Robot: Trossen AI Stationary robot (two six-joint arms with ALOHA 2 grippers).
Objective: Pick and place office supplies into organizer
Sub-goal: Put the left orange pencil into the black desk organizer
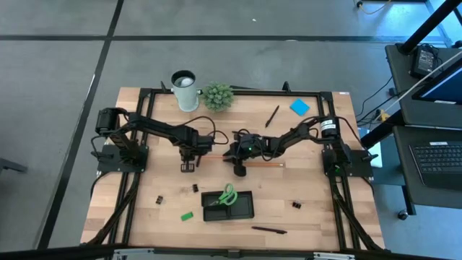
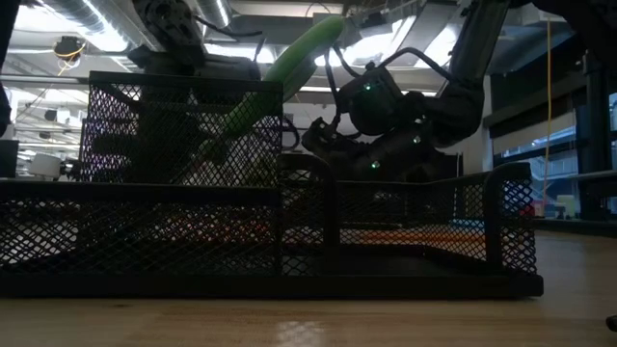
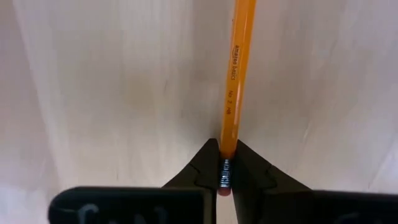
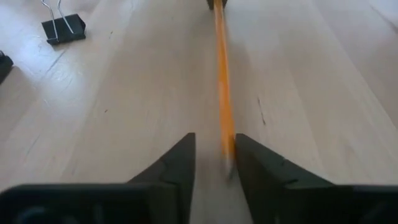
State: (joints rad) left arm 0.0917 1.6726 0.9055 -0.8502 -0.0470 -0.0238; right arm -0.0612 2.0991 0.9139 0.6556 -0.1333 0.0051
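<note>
Counter [image 1: 161, 113]: both arms met mid-surface. The organizer [image 1: 242, 206] sat nearer the front edge, below both grippers.

Left gripper [image 3: 227, 163] was pinching the eraser end of the orange pencil [image 3: 236, 74]. The pencil's long axis ran straight ahead from it toward the right gripper [image 4: 214, 158], which was spread with the far end between its fingers.

The left tool [image 1: 189, 163] and the right tool [image 1: 239, 167] meet at mid-desk [image 1: 317, 220], each on one end of a pencil [image 3: 235, 87] lying between them. The organizer [image 1: 227, 206] sits on the near side of the right tool, scissors [image 1: 228, 195] in it. Beyond both tools stand a cup [image 1: 184, 89] and a plant [image 1: 218, 96] (side by side). A binder clip [image 4: 62, 28] lies beside the pencil.
</note>
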